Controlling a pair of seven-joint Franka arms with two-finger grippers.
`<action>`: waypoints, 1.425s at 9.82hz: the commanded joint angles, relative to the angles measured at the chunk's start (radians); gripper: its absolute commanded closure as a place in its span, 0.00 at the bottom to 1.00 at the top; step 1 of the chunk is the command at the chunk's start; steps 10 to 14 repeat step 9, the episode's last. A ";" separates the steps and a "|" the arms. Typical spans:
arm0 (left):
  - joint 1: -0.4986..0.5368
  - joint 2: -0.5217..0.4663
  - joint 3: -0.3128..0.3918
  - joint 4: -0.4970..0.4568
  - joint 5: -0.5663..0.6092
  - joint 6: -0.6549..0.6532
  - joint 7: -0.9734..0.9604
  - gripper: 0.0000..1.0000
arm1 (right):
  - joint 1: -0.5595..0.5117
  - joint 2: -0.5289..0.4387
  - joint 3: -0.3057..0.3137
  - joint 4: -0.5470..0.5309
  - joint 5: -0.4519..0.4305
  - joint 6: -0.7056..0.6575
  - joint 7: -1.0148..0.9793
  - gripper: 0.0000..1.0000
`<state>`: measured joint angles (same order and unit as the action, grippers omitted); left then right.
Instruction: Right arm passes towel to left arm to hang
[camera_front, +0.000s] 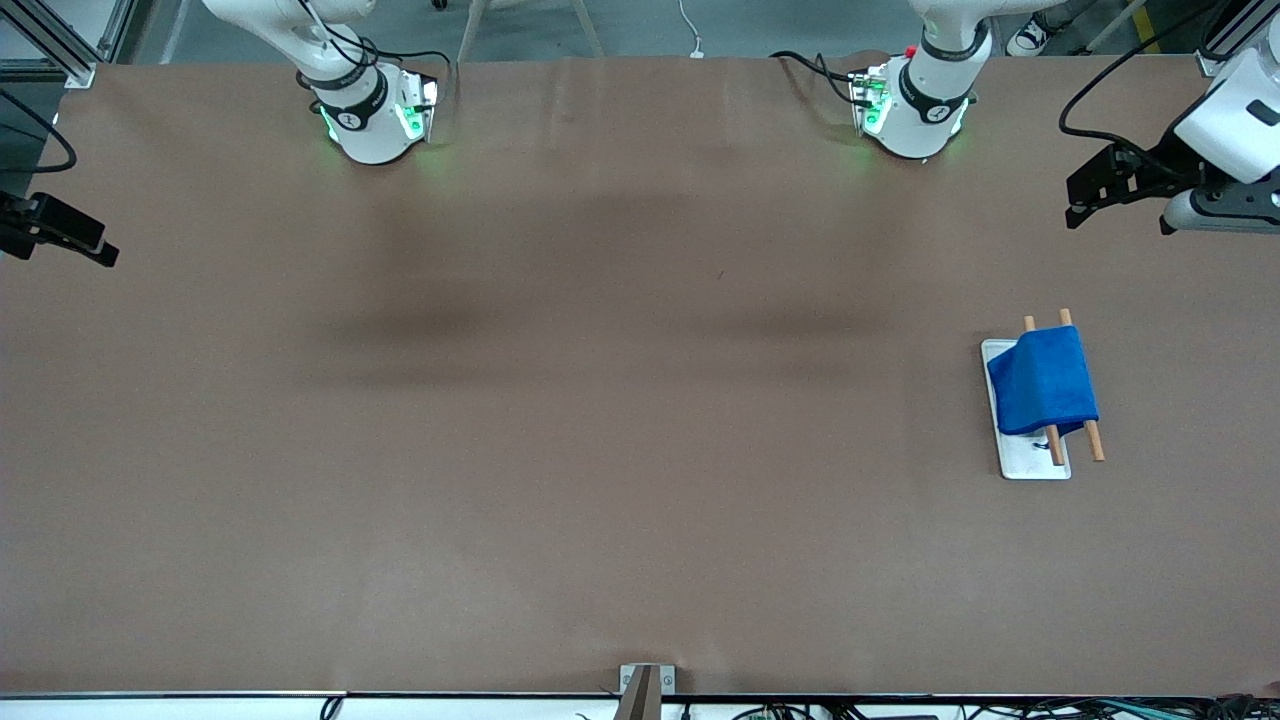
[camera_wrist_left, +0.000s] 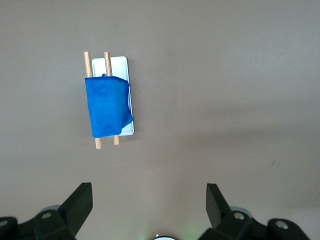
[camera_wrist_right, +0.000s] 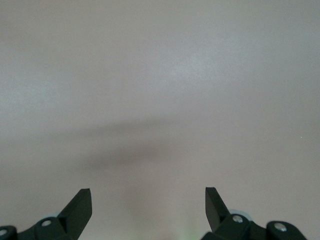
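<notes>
The bright blue towel (camera_front: 1042, 380) is draped over two wooden rods (camera_front: 1094, 440) on the white tray (camera_front: 1030, 462) toward the left arm's end of the table. It also shows in the left wrist view (camera_wrist_left: 106, 106), on the tray (camera_wrist_left: 120, 63). My left gripper (camera_wrist_left: 149, 197) is open and empty, held high over the table beside the tray; in the front view it (camera_front: 1090, 200) is at the edge of the picture. My right gripper (camera_wrist_right: 148, 200) is open and empty over bare table at the right arm's end (camera_front: 70, 240).
The brown table cover (camera_front: 600, 400) is bare apart from the tray. The two arm bases (camera_front: 375, 115) (camera_front: 915, 105) stand along the table's edge farthest from the front camera. A small bracket (camera_front: 646, 682) sits at the nearest edge.
</notes>
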<state>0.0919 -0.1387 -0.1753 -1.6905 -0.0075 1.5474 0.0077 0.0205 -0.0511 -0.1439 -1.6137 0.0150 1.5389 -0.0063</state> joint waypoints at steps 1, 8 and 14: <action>-0.006 0.011 0.007 -0.019 0.001 0.004 -0.012 0.00 | -0.005 0.002 0.003 0.009 0.002 -0.011 0.012 0.00; 0.008 0.047 0.014 0.023 -0.002 0.005 -0.012 0.00 | -0.005 0.002 0.003 0.009 0.002 -0.010 0.012 0.00; 0.005 0.050 0.014 0.026 -0.003 0.004 -0.015 0.00 | -0.005 0.002 0.003 0.009 0.002 -0.010 0.012 0.00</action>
